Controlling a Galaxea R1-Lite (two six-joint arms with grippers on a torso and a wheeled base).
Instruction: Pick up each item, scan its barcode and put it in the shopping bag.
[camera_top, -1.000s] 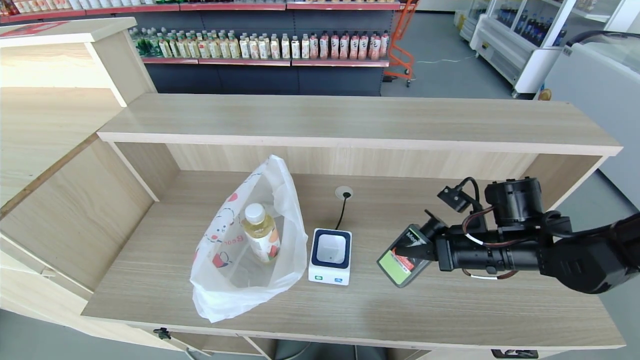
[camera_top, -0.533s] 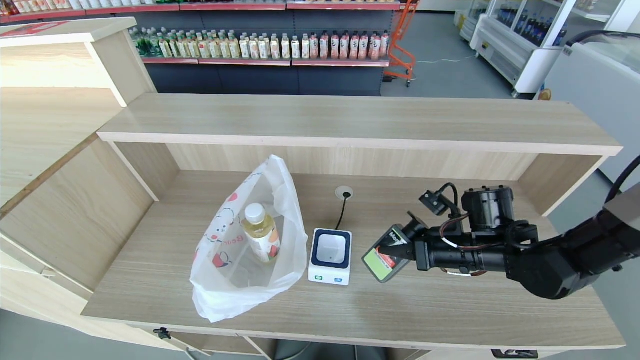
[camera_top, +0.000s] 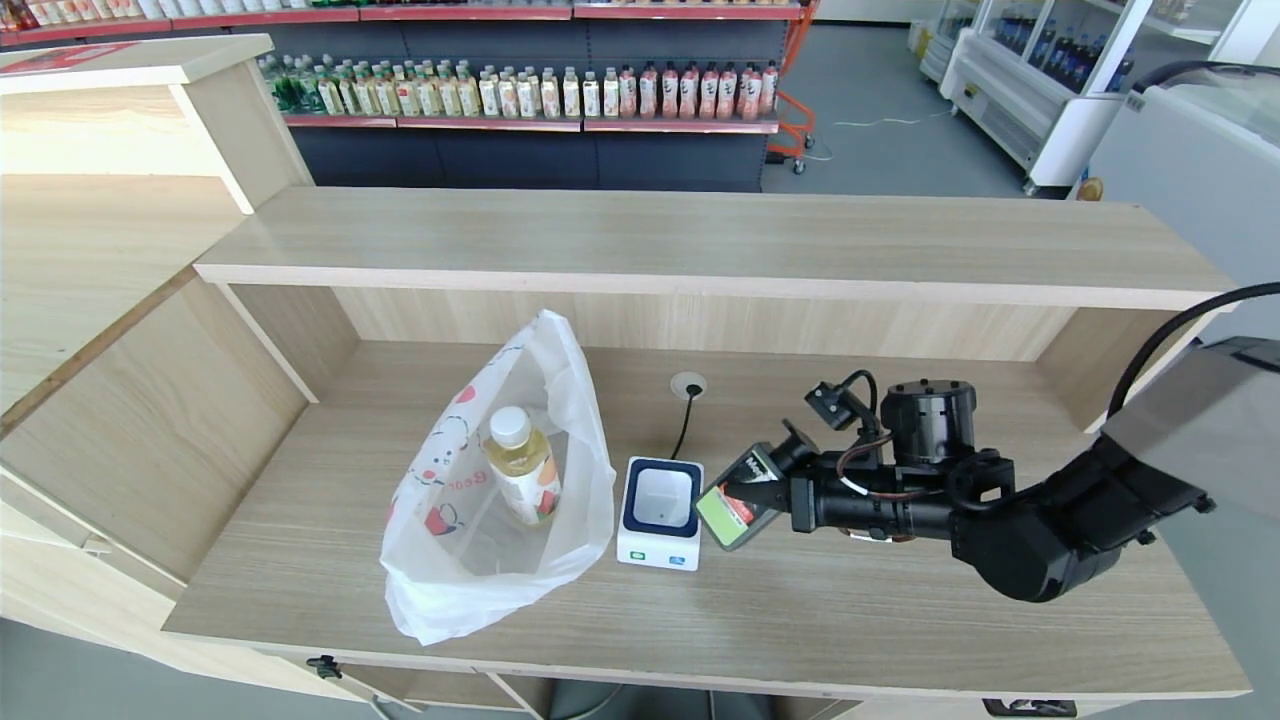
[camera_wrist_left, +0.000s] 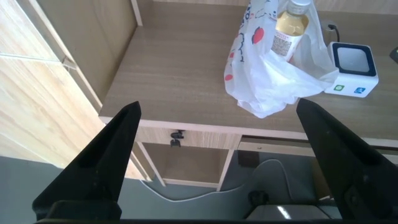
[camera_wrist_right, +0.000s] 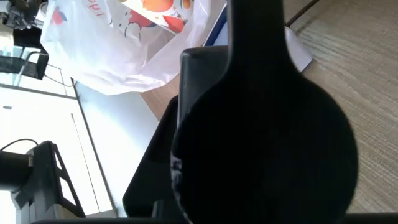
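My right gripper (camera_top: 748, 497) is shut on a small flat pack (camera_top: 722, 516) with a green, red and black face. It holds the pack tilted just above the counter, close against the right side of the white barcode scanner (camera_top: 660, 499). Left of the scanner stands the white shopping bag (camera_top: 450, 560), open, with a yellow drink bottle (camera_top: 522, 468) upright inside. My left gripper (camera_wrist_left: 217, 155) hangs open off the counter's front left corner, looking at the bag (camera_wrist_left: 273, 74), bottle (camera_wrist_left: 291, 25) and scanner (camera_wrist_left: 353, 60). The right wrist view has the bag (camera_wrist_right: 118, 50) beyond a dark close shape.
The scanner's cable runs back to a grommet (camera_top: 688, 384) in the counter (camera_top: 800, 620). A raised wooden shelf (camera_top: 700, 240) walls the back, with side panels left and right. Bare counter lies in front of the scanner and to its right.
My right arm has carried the pack leftward across the counter, from well right of the scanner to right beside it. The bag, bottle and scanner have not moved.
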